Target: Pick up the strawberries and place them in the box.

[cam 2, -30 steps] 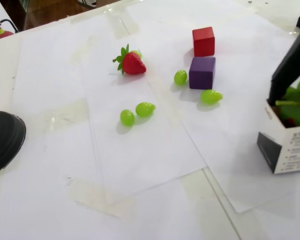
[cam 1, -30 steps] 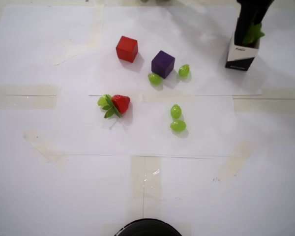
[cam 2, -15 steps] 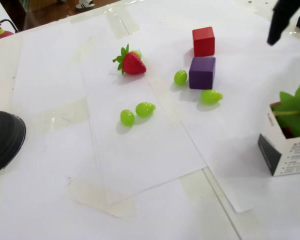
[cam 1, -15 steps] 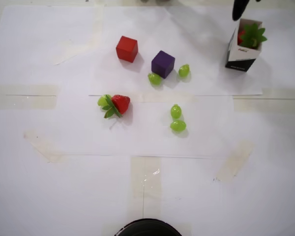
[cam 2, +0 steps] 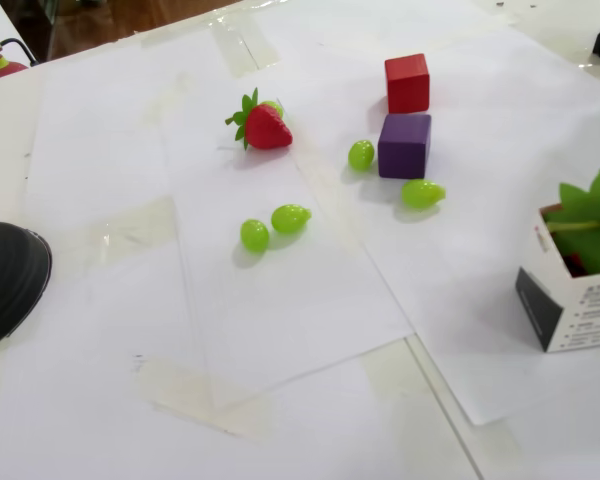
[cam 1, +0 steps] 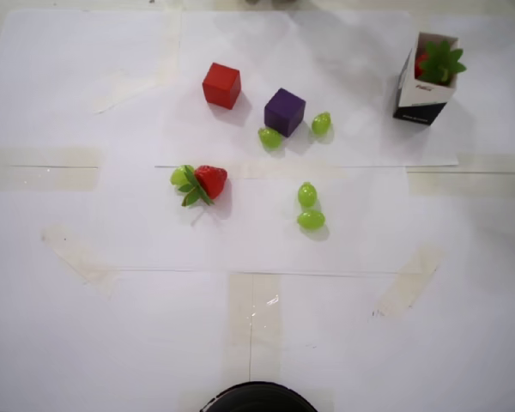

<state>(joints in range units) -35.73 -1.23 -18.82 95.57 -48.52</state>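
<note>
On the counter, one strawberry point(cam 1: 210, 181) lay loose, others sat in the box point(cam 1: 422, 93). Small, glossy, probably slippery: pinch its red body. No fingers were in view.

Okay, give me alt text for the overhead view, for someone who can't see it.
One strawberry lies on white paper, left of centre; the box at top right holds leafy strawberry tops. A red cube, a purple cube and green grapes sit between. No gripper in view.
</note>
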